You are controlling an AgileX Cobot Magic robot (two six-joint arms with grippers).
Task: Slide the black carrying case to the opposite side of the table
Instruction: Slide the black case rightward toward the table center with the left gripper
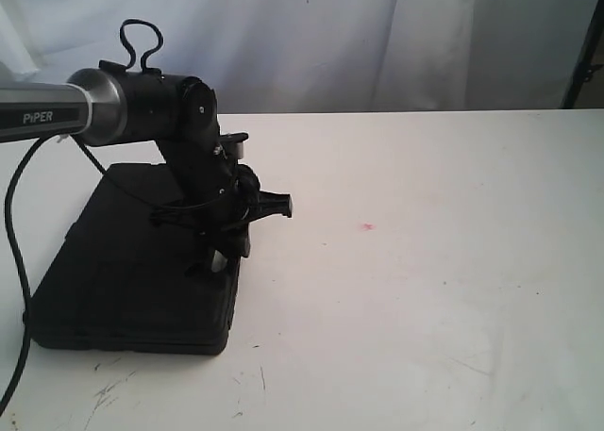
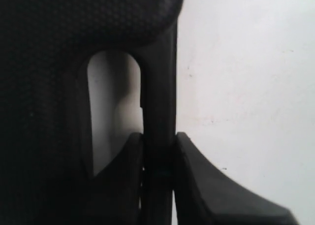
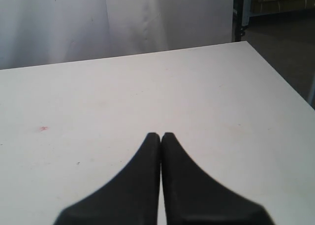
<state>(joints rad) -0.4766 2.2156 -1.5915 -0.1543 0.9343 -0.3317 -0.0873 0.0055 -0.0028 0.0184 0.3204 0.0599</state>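
Observation:
The black case point(image 1: 123, 271) lies flat at the left of the white table point(image 1: 425, 290). My left gripper point(image 1: 222, 252) reaches down at the case's right edge. Up close in the left wrist view, the left gripper point(image 2: 158, 151) is shut on the case's handle bar point(image 2: 160, 102), one finger inside the oval slot point(image 2: 110, 112), the other on the outer side. The right gripper point(image 3: 161, 136) is shut and holds nothing above bare table point(image 3: 147, 87); it does not show in the exterior view.
A tiny red speck point(image 1: 367, 227) marks the table right of the case. Dark scuffs point(image 1: 109, 393) lie near the front left. A black cable point(image 1: 14, 223) hangs at the far left. A white curtain point(image 1: 330, 35) backs the table.

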